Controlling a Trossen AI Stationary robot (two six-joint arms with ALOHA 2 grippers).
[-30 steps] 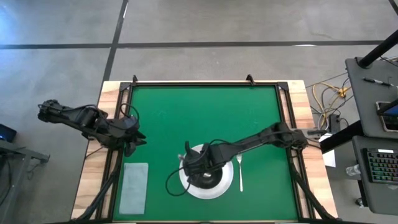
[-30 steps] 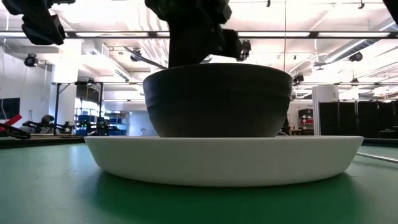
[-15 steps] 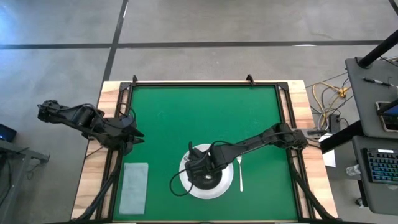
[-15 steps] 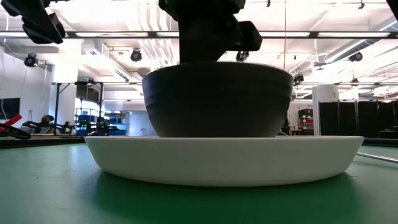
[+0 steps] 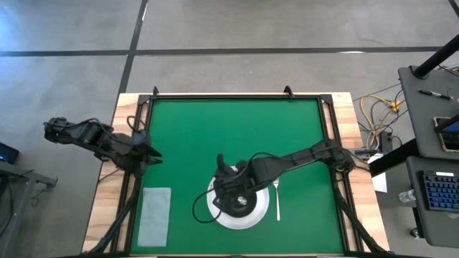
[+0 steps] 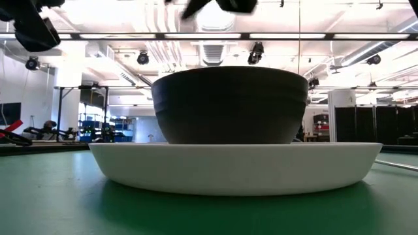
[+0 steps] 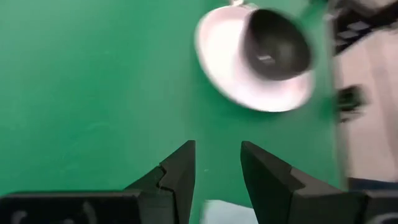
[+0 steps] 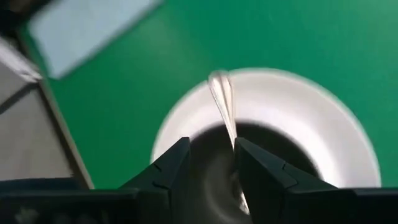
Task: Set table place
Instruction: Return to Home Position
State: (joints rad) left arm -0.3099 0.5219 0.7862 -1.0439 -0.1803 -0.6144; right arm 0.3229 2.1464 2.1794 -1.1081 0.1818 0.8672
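A dark bowl (image 5: 240,204) stands in the round white plate (image 5: 255,218) near the green table's front edge. A silver spoon (image 8: 224,102) lies slanted in the bowl (image 8: 211,186), one end sticking out over its rim above the plate (image 8: 311,118). My right gripper (image 8: 211,146) hangs open over the bowl, well above its rim (image 6: 228,70). A silver fork (image 5: 277,199) lies flat on the table just right of the plate. My left gripper (image 5: 148,154) waits open at the table's left edge.
A pale grey napkin (image 5: 154,215) lies flat at the near left, left of the plate. Black rails (image 5: 237,96) and wooden edges frame the green top (image 5: 237,136), which is bare across its far half. A desk with a keyboard (image 5: 437,190) stands off to the right.
My right gripper has opened and risen from inside the bowl to well above it, leaving the spoon in the bowl. Bowl and plate have stayed put. My left gripper has drawn back a little toward the table's left edge.
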